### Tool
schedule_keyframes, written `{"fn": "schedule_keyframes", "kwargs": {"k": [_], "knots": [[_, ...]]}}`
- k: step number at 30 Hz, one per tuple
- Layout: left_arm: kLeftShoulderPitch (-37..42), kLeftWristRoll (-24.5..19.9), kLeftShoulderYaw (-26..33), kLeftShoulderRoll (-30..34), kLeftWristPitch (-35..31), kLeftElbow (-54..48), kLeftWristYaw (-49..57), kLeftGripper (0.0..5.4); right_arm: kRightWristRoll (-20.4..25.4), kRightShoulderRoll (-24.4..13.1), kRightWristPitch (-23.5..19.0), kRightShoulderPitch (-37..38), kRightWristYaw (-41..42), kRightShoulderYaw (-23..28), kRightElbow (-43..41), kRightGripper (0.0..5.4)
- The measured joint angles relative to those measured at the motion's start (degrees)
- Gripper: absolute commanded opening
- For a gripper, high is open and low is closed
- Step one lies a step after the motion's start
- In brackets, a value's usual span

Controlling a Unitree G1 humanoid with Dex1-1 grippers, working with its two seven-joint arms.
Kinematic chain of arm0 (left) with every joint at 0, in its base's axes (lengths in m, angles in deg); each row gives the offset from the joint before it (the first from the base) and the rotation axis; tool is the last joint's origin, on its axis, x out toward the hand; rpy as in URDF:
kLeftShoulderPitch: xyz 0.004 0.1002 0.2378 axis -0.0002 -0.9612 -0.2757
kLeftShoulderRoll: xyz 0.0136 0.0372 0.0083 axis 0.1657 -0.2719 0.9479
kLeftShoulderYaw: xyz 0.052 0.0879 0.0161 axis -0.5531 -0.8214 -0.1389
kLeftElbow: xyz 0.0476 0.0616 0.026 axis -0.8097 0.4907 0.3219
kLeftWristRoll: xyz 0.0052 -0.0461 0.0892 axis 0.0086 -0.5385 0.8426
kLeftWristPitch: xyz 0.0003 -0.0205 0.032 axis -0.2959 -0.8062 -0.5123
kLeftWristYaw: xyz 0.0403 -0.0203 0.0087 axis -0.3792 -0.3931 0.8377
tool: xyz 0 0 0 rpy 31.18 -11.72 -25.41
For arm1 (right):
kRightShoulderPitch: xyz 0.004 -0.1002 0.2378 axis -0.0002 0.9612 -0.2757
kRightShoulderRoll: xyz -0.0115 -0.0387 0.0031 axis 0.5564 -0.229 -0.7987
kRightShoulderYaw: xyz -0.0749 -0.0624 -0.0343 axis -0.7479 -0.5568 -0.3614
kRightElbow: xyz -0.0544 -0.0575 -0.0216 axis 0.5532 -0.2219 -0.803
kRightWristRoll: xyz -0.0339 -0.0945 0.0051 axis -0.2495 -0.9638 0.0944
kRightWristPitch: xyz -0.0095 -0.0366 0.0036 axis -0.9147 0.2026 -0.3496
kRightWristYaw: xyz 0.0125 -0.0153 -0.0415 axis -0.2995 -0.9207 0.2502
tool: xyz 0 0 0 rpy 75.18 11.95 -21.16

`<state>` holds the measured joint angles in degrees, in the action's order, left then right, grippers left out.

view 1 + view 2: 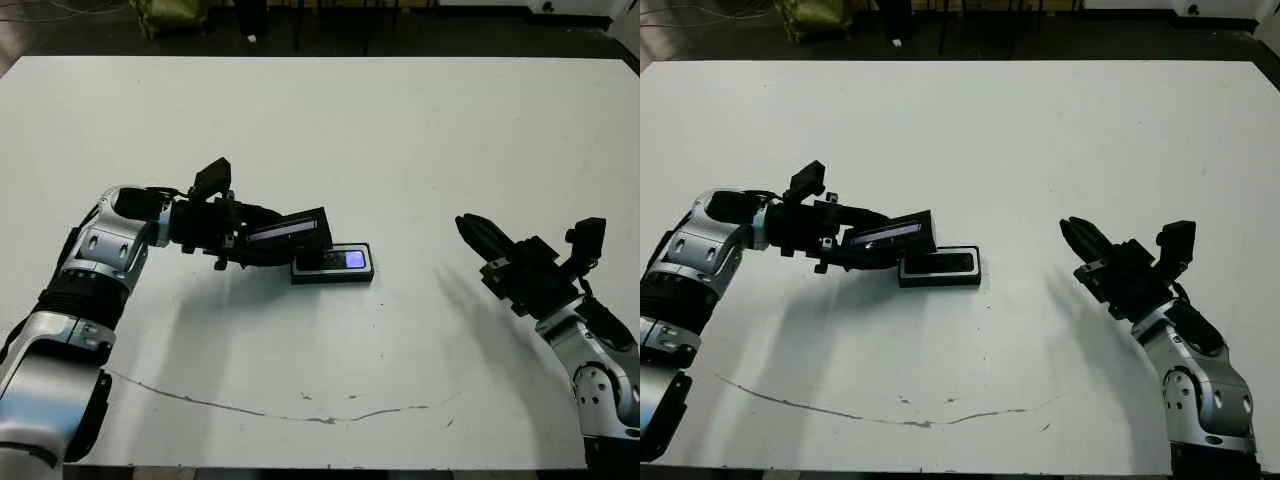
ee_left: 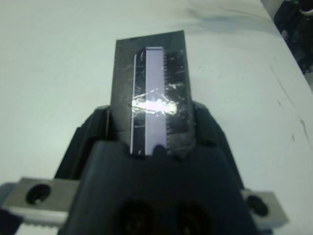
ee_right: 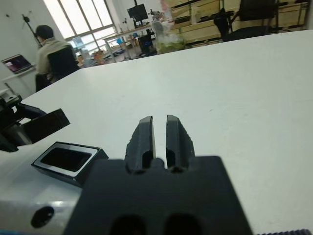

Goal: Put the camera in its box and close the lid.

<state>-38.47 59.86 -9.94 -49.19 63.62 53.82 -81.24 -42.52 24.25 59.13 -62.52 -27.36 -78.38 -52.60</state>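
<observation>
The box (image 1: 332, 265), a small black tray, lies at mid-table. The camera (image 1: 352, 260) lies inside it, its glossy face glinting bluish-purple. My left gripper (image 1: 268, 240) is shut on the lid (image 1: 292, 231), a flat black cover with a grey strip. It holds the lid tilted, the far end over the box's left end. In the left wrist view the lid (image 2: 151, 93) sticks out between both fingers (image 2: 95, 129). My right gripper (image 1: 472, 233) hovers to the right of the box, shut and holding nothing. In the right wrist view its fingers (image 3: 144, 134) point past the box (image 3: 68, 159).
A thin dark crack (image 1: 300, 410) runs across the white table (image 1: 400, 130) near its front edge. Beyond the table, a person (image 3: 49, 46) sits with their back turned, among desks and chairs. Dark floor lies behind the far edge.
</observation>
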Motion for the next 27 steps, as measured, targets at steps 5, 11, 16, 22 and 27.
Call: {"fn": "schedule_keyframes", "kwargs": {"k": [5,11,16,22,27], "knots": [[0.0,1.7,-0.4,-0.9,3.5,0.1,1.9,2.37,0.0,0.0,-0.5,0.1,-0.3,0.0,-0.4,0.00],[-0.6,1.9,-0.6,-3.2,6.9,1.1,2.8,2.37,0.0,0.0,-1.5,0.1,-1.3,0.0,-2.0,0.00],[-0.7,2.4,-0.8,-3.7,7.5,2.2,2.7,2.37,-0.4,0.0,-2.1,0.3,-2.5,0.0,-3.0,0.00],[-0.7,2.6,-1.2,-4.3,6.8,2.8,2.5,2.37,-0.1,0.0,-1.9,0.3,-1.4,0.0,-2.5,0.00],[-0.7,2.6,-1.2,-4.3,6.0,3.1,2.3,2.37,0.0,0.0,-1.9,0.3,-1.3,0.0,-2.2,0.00]]}}
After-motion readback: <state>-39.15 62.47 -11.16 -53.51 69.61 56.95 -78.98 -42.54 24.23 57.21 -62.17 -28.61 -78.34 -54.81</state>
